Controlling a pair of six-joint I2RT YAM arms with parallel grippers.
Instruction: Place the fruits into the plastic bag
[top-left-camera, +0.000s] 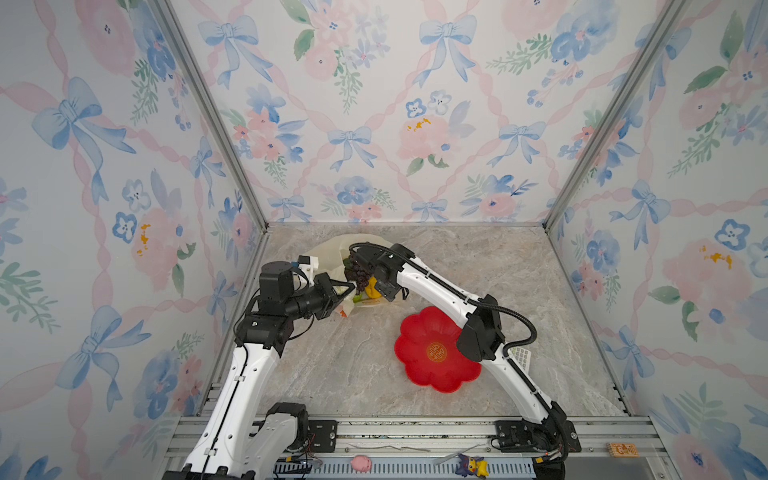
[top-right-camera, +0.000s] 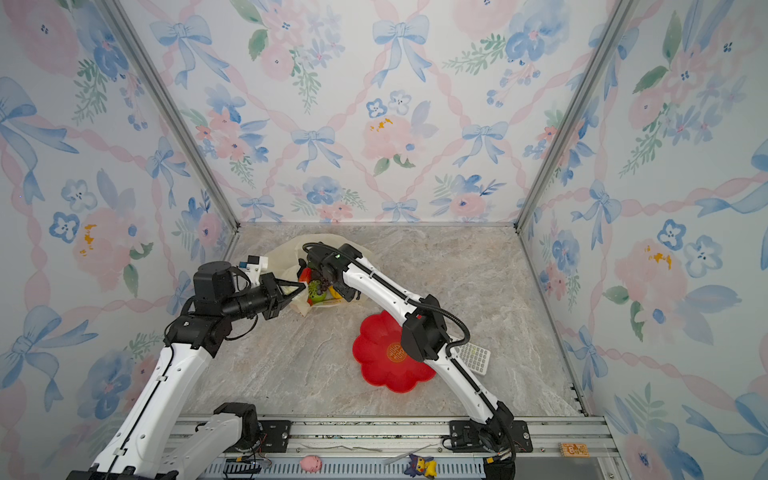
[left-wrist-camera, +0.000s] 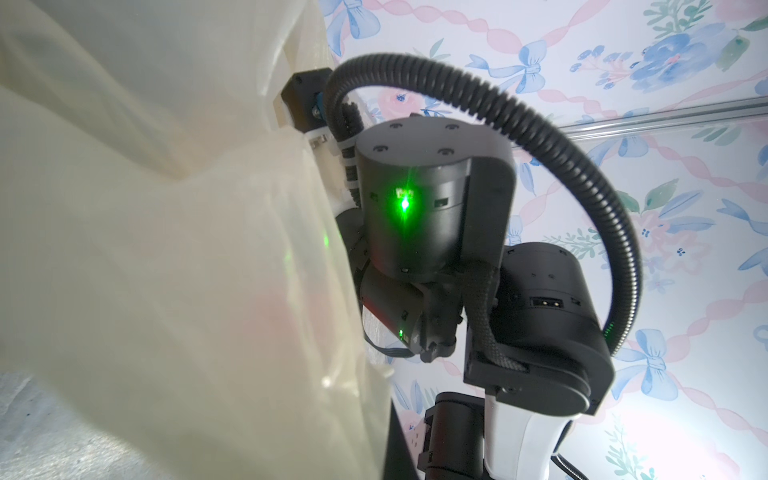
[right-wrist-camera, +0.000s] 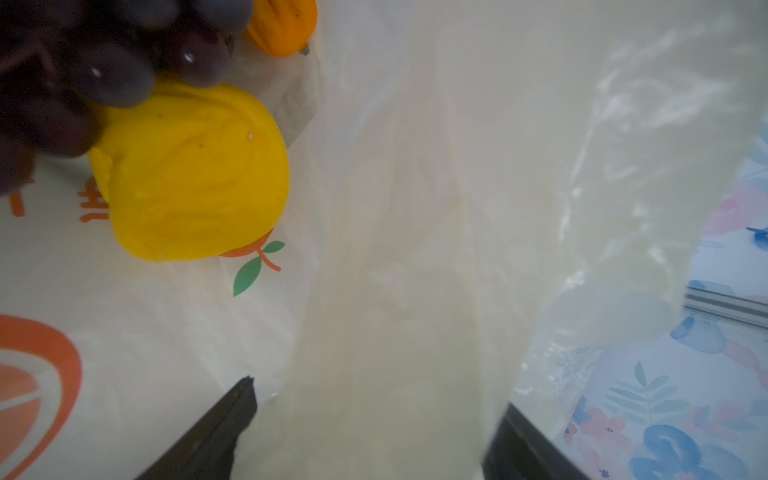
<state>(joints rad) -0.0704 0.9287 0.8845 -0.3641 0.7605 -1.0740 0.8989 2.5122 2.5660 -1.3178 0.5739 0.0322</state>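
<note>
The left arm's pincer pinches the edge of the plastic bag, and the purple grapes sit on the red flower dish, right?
Not quite. The left pincer does pinch the plastic bag, but the purple grapes lie inside the bag's mouth, not on the red flower dish. Both top views show it.

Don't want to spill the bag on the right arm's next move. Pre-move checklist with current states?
1. Left claw pinching bag rim: ok.
2. Right claw open, bag plastic between its fingers: not ok.
3. Grapes in bag, against yellow fruit: ok.
4. Dish empty: ok.
5. Right claw free of snagged plastic: cannot tell.
</note>
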